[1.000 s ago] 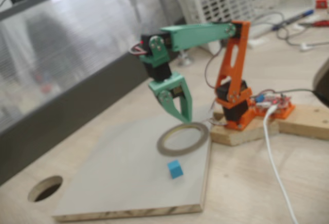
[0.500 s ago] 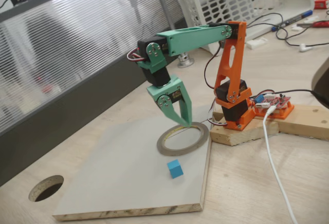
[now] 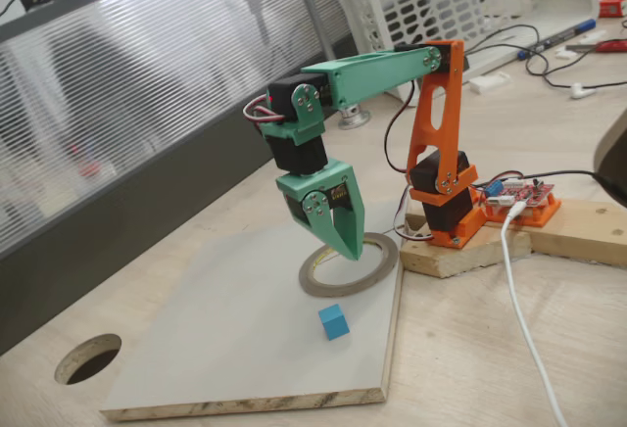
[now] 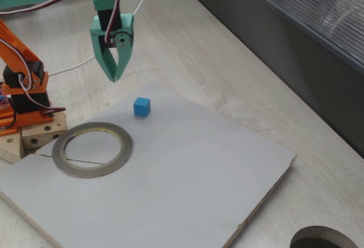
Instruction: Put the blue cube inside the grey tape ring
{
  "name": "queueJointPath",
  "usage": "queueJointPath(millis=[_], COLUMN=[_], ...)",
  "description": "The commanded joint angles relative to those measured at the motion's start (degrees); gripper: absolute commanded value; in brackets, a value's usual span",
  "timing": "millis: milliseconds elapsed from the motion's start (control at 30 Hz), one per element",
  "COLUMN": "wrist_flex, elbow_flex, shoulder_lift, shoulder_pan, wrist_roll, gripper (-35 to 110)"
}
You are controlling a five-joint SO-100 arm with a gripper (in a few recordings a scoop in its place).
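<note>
No readable text, label, brand, number or sign on anything in either fixed view.

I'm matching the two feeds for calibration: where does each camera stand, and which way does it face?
A fixed view: low, off the board's near edge, facing the window blinds; the whole arm, orange base to green pincer.
Another fixed view: higher, on the opposite side, looking down; the pincer, wrist and part of the base.
Both show the blue cube lying outside the grey tape ring, and the tips nearly together, empty.
</note>
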Motion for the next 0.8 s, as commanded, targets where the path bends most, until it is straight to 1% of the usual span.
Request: queueJointPath(millis=[0, 333, 400, 433, 500, 600, 700, 767], wrist_flex=[-0.26, 0.0, 0.0, 0.0, 0.09, 1.14, 6.06, 8.09], elbow_flex=[-0.44, -0.35, -0.35, -0.35, -0.35, -0.35, -0.7, -0.97], shoulder_lift=[0.53, 0.53, 0.53, 0.53, 0.53, 0.53, 0.44, 0.35], shoulder_pan=[-1.14, -1.14, -1.05, -1.05, -1.05, -1.14, -1.14, -1.14], wrist_roll=[0.09, 0.62, 0.7, 0.7, 0.79, 0.79, 0.79, 0.79], gripper=[3, 3, 5, 9, 21, 49, 76, 91])
